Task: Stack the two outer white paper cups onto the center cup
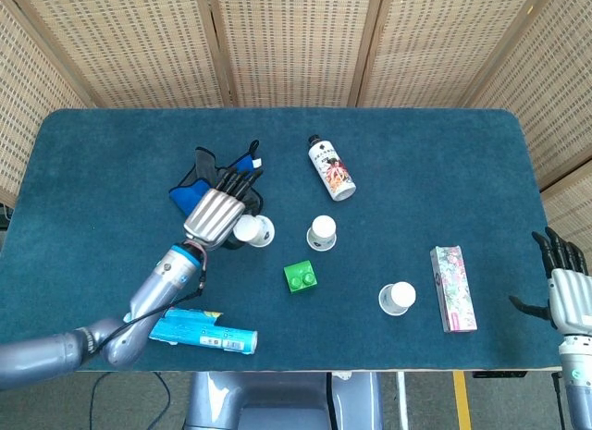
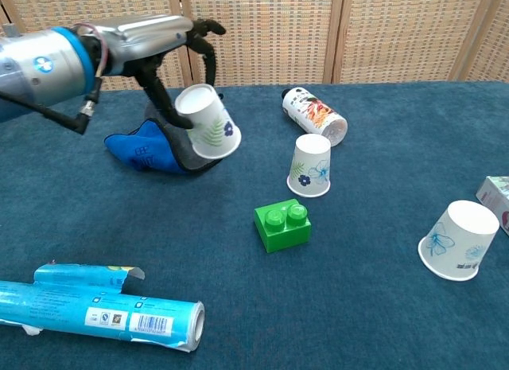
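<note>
Held tilted off the table (image 2: 398, 322): outer white cup (image 2: 208, 122), gripped by left robot hand (image 2: 163, 37). Center cup (image 2: 310, 165) upside down at its 4 o'clock, green brick (image 2: 282, 224) at 5. Second outer cup (image 2: 458, 240) far toward 4. Right robot hand (image 1: 566, 288) idle, fingers apart.
</note>
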Controlling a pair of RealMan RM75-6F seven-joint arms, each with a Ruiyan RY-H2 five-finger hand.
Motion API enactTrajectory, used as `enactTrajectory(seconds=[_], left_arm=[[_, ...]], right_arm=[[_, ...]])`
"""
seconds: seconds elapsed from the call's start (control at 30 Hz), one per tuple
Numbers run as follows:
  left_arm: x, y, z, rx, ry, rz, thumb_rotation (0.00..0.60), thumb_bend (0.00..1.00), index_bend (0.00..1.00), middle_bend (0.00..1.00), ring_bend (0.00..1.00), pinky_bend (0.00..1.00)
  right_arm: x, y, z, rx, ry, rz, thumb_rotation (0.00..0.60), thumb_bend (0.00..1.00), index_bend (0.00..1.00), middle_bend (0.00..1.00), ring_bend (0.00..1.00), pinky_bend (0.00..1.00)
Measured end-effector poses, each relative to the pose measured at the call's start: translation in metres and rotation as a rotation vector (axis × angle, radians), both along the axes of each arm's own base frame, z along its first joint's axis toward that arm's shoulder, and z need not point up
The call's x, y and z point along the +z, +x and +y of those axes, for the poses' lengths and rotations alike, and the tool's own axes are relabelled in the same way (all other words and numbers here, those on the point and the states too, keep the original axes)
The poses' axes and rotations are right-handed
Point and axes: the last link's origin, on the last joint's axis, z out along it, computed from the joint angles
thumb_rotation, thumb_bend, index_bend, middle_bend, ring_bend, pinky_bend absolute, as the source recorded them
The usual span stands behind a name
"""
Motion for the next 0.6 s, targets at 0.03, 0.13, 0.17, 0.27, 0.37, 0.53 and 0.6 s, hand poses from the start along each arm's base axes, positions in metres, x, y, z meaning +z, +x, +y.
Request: enactTrajectory(seconds=[0.03,0.13,0.17,0.27,0.37,0.53,0.6], left_arm=[[-0.004,0.006,0.004,-0.007,-0.002,-0.005,0.6,0.15,0.48,0.0,0.0,0.0],[-0.014,0.022,0.013,-0.028,-0.011,-0.015,0.6,0.15,0.48,0.0,0.0,0.0],[-0.018,0.027,0.016,-0.033,-0.015,-0.019,0.6,0.15,0.48,0.0,0.0,0.0],[-0.032,0.043,0.025,-0.042,-0.037,-0.041,0.6,0.15,0.48,0.0,0.0,0.0],[-0.044,0.059,0.031,-0.056,-0.059,-0.062,0.6,0.15,0.48,0.0,0.0,0.0],[-0.057,0.079,0.035,-0.093,-0.079,-0.07,0.6,0.15,0.48,0.0,0.0,0.0],[-0.06,0.082,0.036,-0.098,-0.089,-0.057,0.6,0.15,0.48,0.0,0.0,0.0]], right_arm=[[0.0,-0.002,-0.001,-0.007,-0.001,0.001,0.6,0.07,0.09,0.0,0.0,0.02],[0.0,-0.007,-0.005,-0.031,0.0,0.004,0.6,0.07,0.1,0.0,0.0,0.02],[0.0,-0.009,-0.006,-0.041,-0.001,0.007,0.6,0.07,0.1,0.0,0.0,0.02],[-0.001,-0.014,-0.01,-0.06,-0.006,0.012,0.6,0.07,0.1,0.0,0.0,0.02],[-0.001,-0.017,-0.012,-0.074,-0.009,0.012,0.6,0.07,0.1,0.0,0.0,0.02],[0.001,-0.021,-0.014,-0.095,-0.015,0.01,0.6,0.07,0.1,0.0,0.0,0.02],[0.001,-0.021,-0.015,-0.095,-0.017,0.008,0.6,0.07,0.1,0.0,0.0,0.02]])
